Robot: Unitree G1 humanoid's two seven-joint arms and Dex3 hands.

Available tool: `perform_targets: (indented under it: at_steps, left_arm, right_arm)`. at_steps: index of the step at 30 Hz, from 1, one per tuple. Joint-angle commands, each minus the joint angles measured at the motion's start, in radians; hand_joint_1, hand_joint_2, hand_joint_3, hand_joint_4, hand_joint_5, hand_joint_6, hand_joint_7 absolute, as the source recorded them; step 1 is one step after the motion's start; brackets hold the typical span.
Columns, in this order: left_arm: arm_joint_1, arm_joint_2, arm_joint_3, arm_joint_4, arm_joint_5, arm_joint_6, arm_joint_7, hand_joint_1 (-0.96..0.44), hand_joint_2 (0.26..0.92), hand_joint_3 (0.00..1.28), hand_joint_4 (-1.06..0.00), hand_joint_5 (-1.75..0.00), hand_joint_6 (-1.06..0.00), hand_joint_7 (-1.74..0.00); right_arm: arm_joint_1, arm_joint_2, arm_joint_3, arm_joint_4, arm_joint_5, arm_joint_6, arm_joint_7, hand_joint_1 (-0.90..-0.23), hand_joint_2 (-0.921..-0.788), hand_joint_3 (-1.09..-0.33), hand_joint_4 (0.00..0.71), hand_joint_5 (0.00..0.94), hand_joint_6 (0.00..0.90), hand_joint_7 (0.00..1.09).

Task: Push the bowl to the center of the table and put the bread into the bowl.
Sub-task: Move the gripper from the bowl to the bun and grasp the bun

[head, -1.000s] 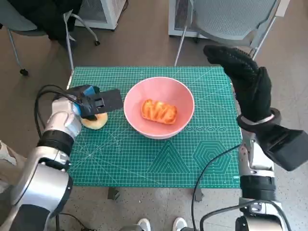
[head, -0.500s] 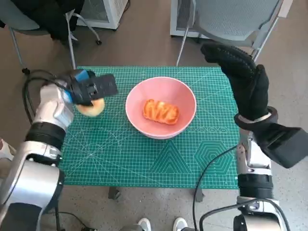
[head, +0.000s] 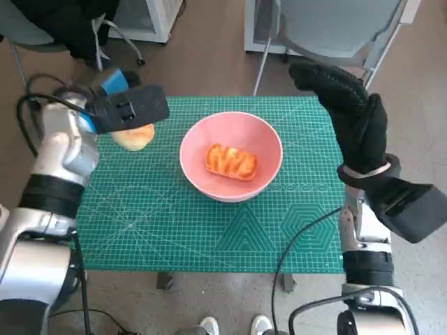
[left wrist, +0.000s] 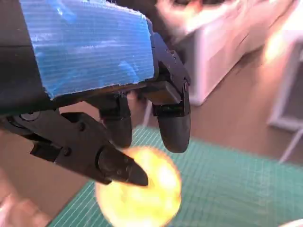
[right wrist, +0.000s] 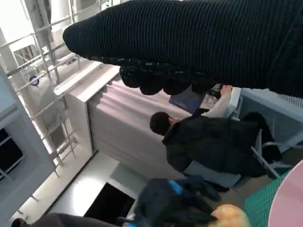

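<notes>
The pink bowl (head: 260,136) stands about mid-table on the green mat (head: 209,230), with a glazed bread (head: 230,161) lying inside it. My left hand (head: 129,108) holds a round pale bun (head: 136,136) over the mat's far left corner. In the left wrist view the bun (left wrist: 142,198) shows blurred between the thumb and the black fingers (left wrist: 173,127). My right hand (head: 349,112) is raised above the far right edge, fingers stretched out and holding nothing. The right wrist view shows the glove (right wrist: 199,42), the bun (right wrist: 227,215) and the bowl's rim (right wrist: 289,198).
A grey chair (head: 335,28) stands behind the table at the right and another chair with dark cloth (head: 63,28) at the far left. A black cable (head: 300,244) crosses the mat's near right part. A person (right wrist: 208,142) in black sits beyond the table.
My left hand has moved away from me toward the mat's far left corner, taking the bun along. The bowl, its bread and my right hand have stayed almost still.
</notes>
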Motion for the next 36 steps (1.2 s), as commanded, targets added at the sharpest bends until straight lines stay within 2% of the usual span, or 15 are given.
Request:
perform_targets:
  at_steps: [1,11,14,19,22,26,33,35,36]
  left_arm:
    - [0.056,0.030,0.039,-0.160,-0.003,0.026,-0.018,0.00,0.901,0.03,-0.78,-1.16,-0.72,-0.97]
    - [0.062,-0.011,0.052,-0.340,0.018,0.050,-0.026,0.00,0.881,0.05,-0.74,-1.27,-0.84,-0.76]
    - [0.054,-0.029,0.048,-0.393,0.023,0.066,-0.043,0.00,0.876,0.05,-0.77,-1.24,-0.83,-0.78]
    - [0.044,-0.062,0.046,-0.519,0.022,0.085,-0.083,0.00,0.892,0.03,-0.79,-1.13,-0.74,-0.97]
    - [0.045,-0.069,0.049,-0.542,0.026,0.089,-0.093,0.00,0.898,0.03,-0.79,-1.11,-0.72,-1.02]
    - [0.046,-0.090,0.067,-0.647,-0.011,0.029,-0.100,0.00,0.905,0.02,-0.77,-1.09,-0.71,-1.07]
    - [0.071,-0.070,0.101,-0.635,-0.040,-0.065,-0.076,0.00,0.907,0.02,-0.74,-1.12,-0.74,-1.05]
    - [0.078,-0.071,0.109,-0.617,-0.032,-0.041,-0.077,0.00,0.910,0.02,-0.73,-1.11,-0.73,-1.07]
    - [0.079,-0.074,0.111,-0.610,-0.026,-0.021,-0.084,0.00,0.914,0.05,-0.71,-1.14,-0.68,-1.12]
  right_arm:
    - [-0.007,0.009,0.002,0.024,-0.010,-0.004,0.001,-0.706,-0.921,-0.823,0.146,0.002,-0.001,0.50]
    - [-0.011,0.008,0.000,0.033,-0.005,-0.010,0.005,-0.704,-0.921,-0.823,0.146,0.002,-0.001,0.50]
    - [-0.010,0.006,0.000,0.031,-0.003,-0.010,0.006,-0.702,-0.921,-0.823,0.146,0.002,-0.001,0.50]
    - [-0.008,0.004,-0.001,0.027,-0.004,-0.012,0.006,-0.698,-0.921,-0.822,0.147,0.002,-0.001,0.50]
    - [-0.007,0.004,-0.001,0.027,-0.004,-0.013,0.006,-0.697,-0.921,-0.822,0.147,0.002,-0.001,0.50]
    - [-0.003,-0.003,-0.007,0.025,0.003,-0.013,0.010,-0.696,-0.921,-0.821,0.148,0.002,-0.001,0.50]
    - [0.004,-0.004,-0.010,0.019,0.006,-0.015,0.012,-0.696,-0.921,-0.817,0.149,0.002,-0.001,0.50]
    - [0.005,-0.004,-0.012,0.022,0.009,-0.016,0.013,-0.700,-0.921,-0.816,0.149,0.002,-0.001,0.50]
    - [0.006,-0.003,-0.013,0.022,0.009,-0.016,0.014,-0.702,-0.921,-0.815,0.149,0.002,-0.001,0.50]
